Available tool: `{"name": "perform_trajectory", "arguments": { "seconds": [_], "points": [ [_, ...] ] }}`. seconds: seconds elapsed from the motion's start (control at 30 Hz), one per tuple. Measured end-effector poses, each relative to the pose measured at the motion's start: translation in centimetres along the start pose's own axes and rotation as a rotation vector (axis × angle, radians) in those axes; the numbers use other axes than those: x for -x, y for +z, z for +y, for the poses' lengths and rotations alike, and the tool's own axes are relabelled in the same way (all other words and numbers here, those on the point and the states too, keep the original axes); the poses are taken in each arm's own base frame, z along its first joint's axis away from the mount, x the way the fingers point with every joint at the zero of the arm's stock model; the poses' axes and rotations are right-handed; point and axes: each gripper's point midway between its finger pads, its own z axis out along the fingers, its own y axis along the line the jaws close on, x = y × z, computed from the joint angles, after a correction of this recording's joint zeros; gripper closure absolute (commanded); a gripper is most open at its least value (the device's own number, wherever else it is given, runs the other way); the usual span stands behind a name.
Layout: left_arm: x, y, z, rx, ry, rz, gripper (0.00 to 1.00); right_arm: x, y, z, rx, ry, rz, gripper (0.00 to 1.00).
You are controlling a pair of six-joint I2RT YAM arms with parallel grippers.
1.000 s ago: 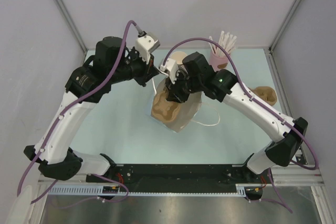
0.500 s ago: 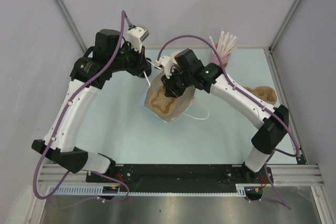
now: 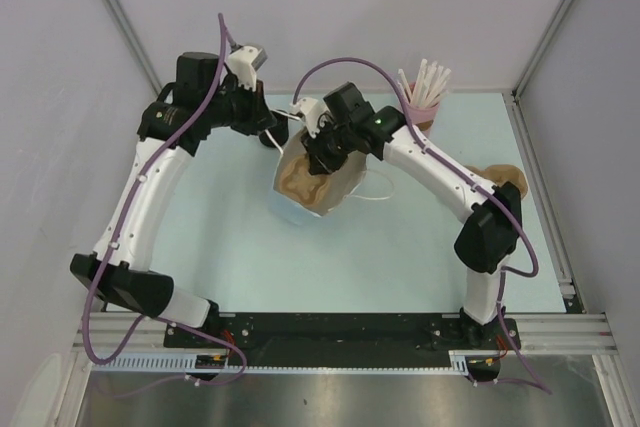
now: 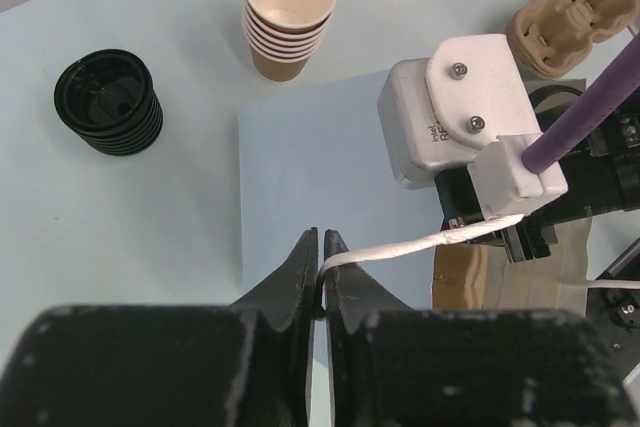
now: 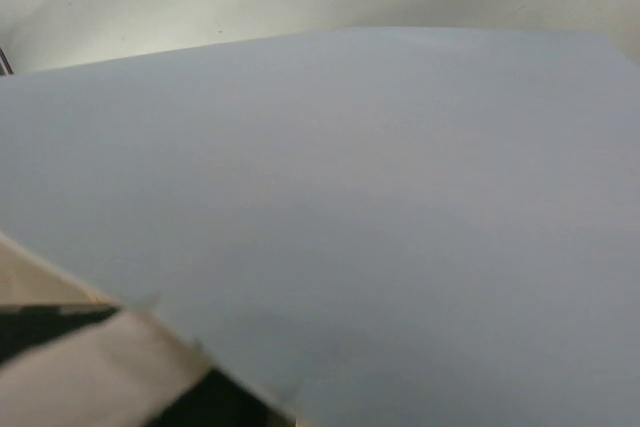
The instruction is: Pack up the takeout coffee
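The takeout coffee is out of view in every frame. A light blue paper bag stands tilted mid-table, a brown pulp carrier showing in its open mouth. My left gripper is shut on the bag's white handle, which runs taut toward the right arm. In the top view the left gripper sits just back-left of the bag. My right gripper reaches into the bag's mouth with its fingertips hidden. The right wrist view shows mostly the blue bag wall up close.
A stack of lidless brown cups and a stack of black lids stand at the back. A pink cup of white sticks is at the back right. A second pulp carrier lies at the right.
Both arms have shifted toward the back left, and the bag has come along and narrowed as seen from above. The left gripper keeps pulling the handle.
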Motion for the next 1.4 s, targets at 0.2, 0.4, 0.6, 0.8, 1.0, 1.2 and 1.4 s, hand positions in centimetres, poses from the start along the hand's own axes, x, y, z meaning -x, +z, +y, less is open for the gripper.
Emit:
{"name": "perform_trajectory", "arguments": {
  "seconds": [0.2,0.4,0.6,0.8,1.0,1.2,1.4],
  "points": [
    [-0.2,0.4,1.4,0.005,-0.045,-0.006,0.90,0.3,1.1,-0.6,0.006,0.004,0.004,0.78],
    [-0.8,1.0,2.7,0.019,-0.073,0.000,0.90,0.7,2.0,-1.4,0.008,0.010,0.003,0.77],
    [-1.8,2.0,4.2,0.035,-0.100,0.021,0.96,0.4,3.3,-2.0,0.004,0.023,0.022,0.77],
    [-2.4,2.2,5.1,0.052,-0.113,0.029,0.98,0.5,4.0,-3.0,-0.030,0.050,0.029,0.76],
    [-3.3,2.3,4.9,0.023,-0.107,0.042,0.98,0.9,4.2,-4.1,-0.092,0.066,0.031,0.76],
    [-3.5,1.8,4.0,-0.028,-0.083,0.036,0.97,1.4,4.4,-4.3,-0.136,0.062,0.029,0.76],
    [-3.7,1.4,2.5,-0.118,-0.053,0.029,0.97,1.4,5.0,-4.6,-0.181,0.062,0.039,0.76]
  ]
}}
